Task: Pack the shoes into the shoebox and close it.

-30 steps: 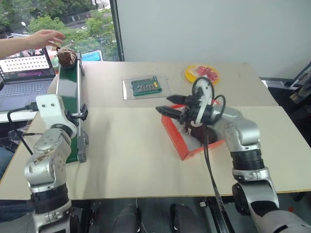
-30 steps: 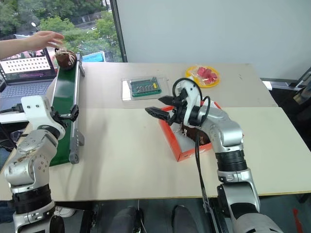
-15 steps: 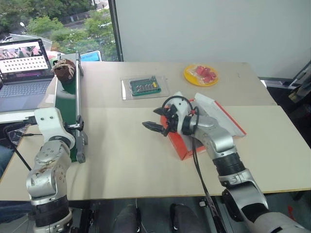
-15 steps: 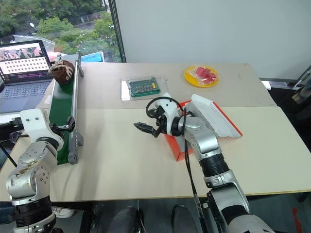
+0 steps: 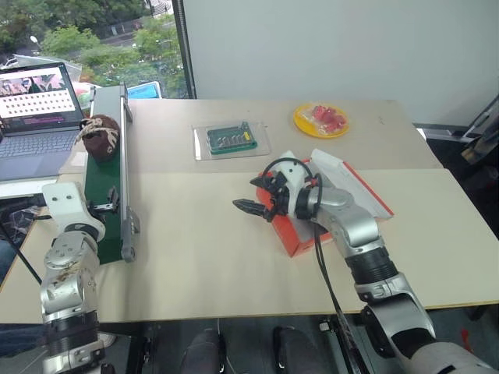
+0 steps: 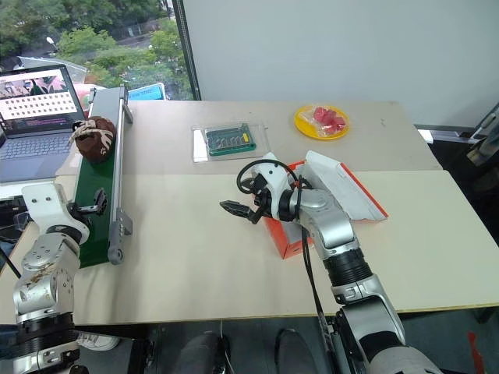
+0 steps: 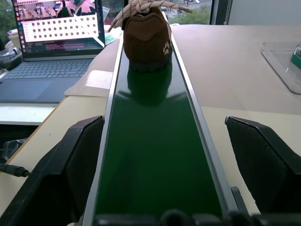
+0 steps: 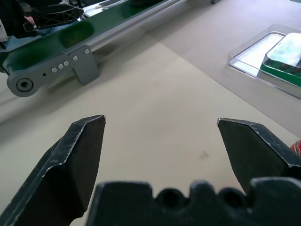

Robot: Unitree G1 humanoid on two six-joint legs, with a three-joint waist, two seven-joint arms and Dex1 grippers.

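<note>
- Orange-red cardboard makes the shoebox [image 5: 300, 234], which sits on the beige table [image 5: 203, 265] at about 3 o'clock from the table's middle; its lid [image 5: 351, 183] is open and leans away to 3 o'clock.
- One dark brown shoe [image 6: 95, 139] with beige laces lies on the green conveyor belt [image 6: 97, 202], near the belt's far end, at 10 o'clock in the head views.
- Another dark brown shoe is inside the box.
- Left gripper [image 7: 160, 155] has its two black fingers spread wide, one on each side of the belt, empty; the shoe is farther along, well apart from it.
- Right gripper [image 5: 253, 204] is also spread and empty, above the bare table just at 9 o'clock of the box.
- Clear tray with a green case of small metal tools lies at 12 o'clock, a yellow plate [image 5: 321, 119] with red pieces at 1 o'clock, an open laptop [image 5: 39, 117] at 9 o'clock of the shoe.
</note>
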